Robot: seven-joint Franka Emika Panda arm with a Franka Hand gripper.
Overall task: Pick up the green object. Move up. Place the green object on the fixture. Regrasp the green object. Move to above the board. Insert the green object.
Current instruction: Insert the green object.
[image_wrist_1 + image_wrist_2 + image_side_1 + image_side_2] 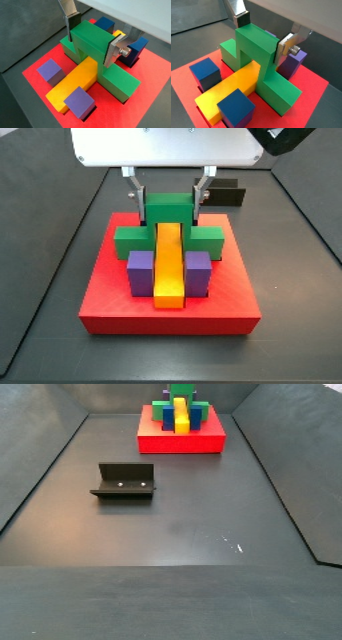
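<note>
1. Nearest in a side view, the fixture [123, 482] stands alone on the dark floor, well apart from the board [182, 440] & with nothing on it.
2. On the board, from a side view: yellow bar [168, 263] runs down the middle, purple blocks [139, 270] just beside it on each side, red slab under all.
3. The green object [90, 42] sits across the yellow bar, its lower parts already on the board, its upper block raised above the bar.
4. The gripper [89, 39] is low over the board; its silver plates press the upper block from 2 opposite sides, so it is clamped on the green object. One of the fingers [284, 49] lies flat on the block's side face.
5. Blue blocks [206, 73] stand beyond, near the board's far edge in a wrist view.
6. Judgement: the piece looks like stiff, light plastic w/ smooth faces, maybe a bit slippery. Best hold is the flat parallel sides of the upper block, as now; insertion seems nearly done or done, I cannot tell if fully seated.
</note>
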